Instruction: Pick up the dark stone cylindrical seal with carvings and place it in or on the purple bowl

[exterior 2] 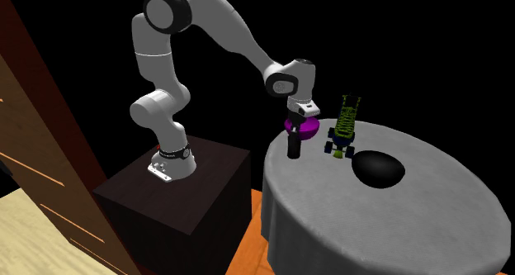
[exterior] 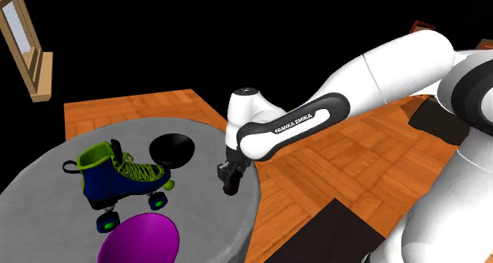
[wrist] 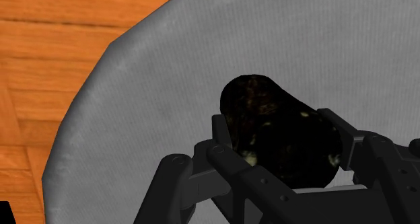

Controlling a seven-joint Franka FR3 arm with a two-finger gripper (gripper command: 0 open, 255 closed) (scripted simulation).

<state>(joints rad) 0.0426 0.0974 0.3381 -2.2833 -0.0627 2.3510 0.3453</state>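
A dark, speckled cylindrical seal (wrist: 272, 125) sits clasped between my gripper's (wrist: 283, 140) two black fingers, which are shut on it. In the shoulder view the gripper (exterior: 231, 174) points down with the seal (exterior: 231, 185) near the grey round table's (exterior: 47, 174) right edge. The purple bowl (exterior: 142, 238) stands at the table's near edge, to the shoulder view's left of the gripper. In the second exterior view the seal (exterior 2: 293, 146) hangs upright under the hand, with the purple bowl (exterior 2: 302, 130) just behind it. I cannot tell whether the seal touches the table.
A blue and green roller skate (exterior: 118, 174) stands between the purple bowl and a black bowl (exterior: 172, 148) on the table. A wooden floor (exterior: 332, 167) lies beside the table. The dark stand (exterior 2: 177, 191) is close to the table's edge (exterior 2: 272, 191).
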